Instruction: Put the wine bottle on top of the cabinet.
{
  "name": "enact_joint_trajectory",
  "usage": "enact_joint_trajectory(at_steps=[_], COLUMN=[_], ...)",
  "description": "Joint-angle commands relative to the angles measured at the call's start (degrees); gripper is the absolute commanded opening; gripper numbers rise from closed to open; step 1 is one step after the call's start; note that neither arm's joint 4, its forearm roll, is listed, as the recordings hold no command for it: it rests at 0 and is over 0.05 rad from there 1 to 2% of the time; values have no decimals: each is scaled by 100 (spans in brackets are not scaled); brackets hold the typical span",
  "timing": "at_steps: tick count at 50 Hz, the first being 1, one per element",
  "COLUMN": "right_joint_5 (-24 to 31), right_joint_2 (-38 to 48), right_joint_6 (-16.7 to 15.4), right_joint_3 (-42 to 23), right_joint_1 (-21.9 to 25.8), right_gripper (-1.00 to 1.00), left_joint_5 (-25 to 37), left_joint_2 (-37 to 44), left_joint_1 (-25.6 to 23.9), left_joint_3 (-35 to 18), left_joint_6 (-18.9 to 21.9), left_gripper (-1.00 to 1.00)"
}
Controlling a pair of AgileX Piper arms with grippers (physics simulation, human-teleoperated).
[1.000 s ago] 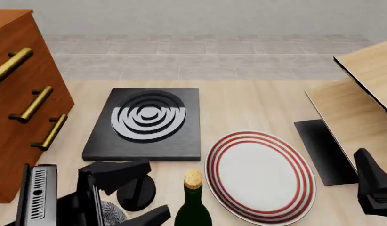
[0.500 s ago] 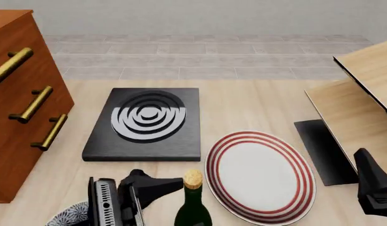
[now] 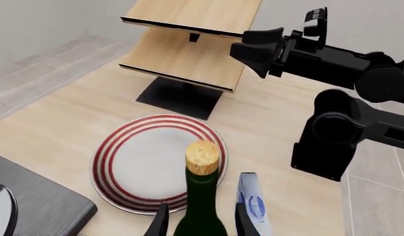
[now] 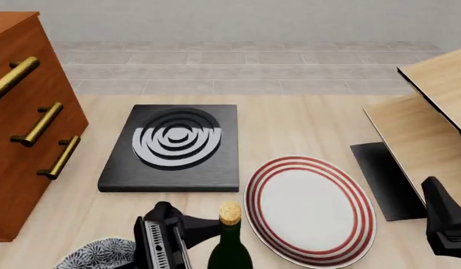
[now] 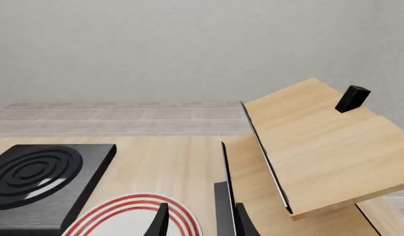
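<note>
The wine bottle (image 4: 230, 246) stands upright at the near edge of the table, dark green with a cork top, beside the striped plate. In the left wrist view its neck (image 3: 202, 196) rises between my left gripper's two fingertips, with a gap on each side. My left gripper (image 4: 204, 224) is open and comes at the bottle from the left. The reddish-brown cabinet (image 4: 21, 129) with brass handles stands at the far left. My right gripper (image 4: 443, 224) is open and empty at the right edge; its fingertips (image 5: 161, 221) show over the plate.
A black board with grey rings (image 4: 174, 148) lies mid-table. A red-striped white plate (image 4: 309, 207) lies right of the bottle. A pale wood shelf stand (image 4: 432, 123) fills the right. A patterned bowl (image 4: 96, 258) sits near left. A small white-and-blue object (image 3: 253, 206) lies by the bottle.
My left gripper has swung right, from over the patterned bowl up to the bottle's neck, uncovering the bowl. The bottle and the right arm have not moved.
</note>
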Motion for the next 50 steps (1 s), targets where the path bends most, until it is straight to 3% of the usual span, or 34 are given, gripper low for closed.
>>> enact_joint_trajectory(at_steps=[1,43,44,50], right_joint_5=[0,2,2,1], right_joint_2=[0,-3,-3,-1], right_joint_6=[-1,0,0,1], right_joint_3=[0,0,0,0], right_joint_1=[0,-1,-1,0], right_gripper=[100,100,100,100], left_joint_5=[-222,-640,-642,-632], left_joint_2=[418,1391,1406,1347], left_joint_1=[11,7,20,25], left_joint_3=[-71,-423,-426,-398], left_joint_6=[6,-17,-8,-31], left_gripper=[100,100,-100,-100])
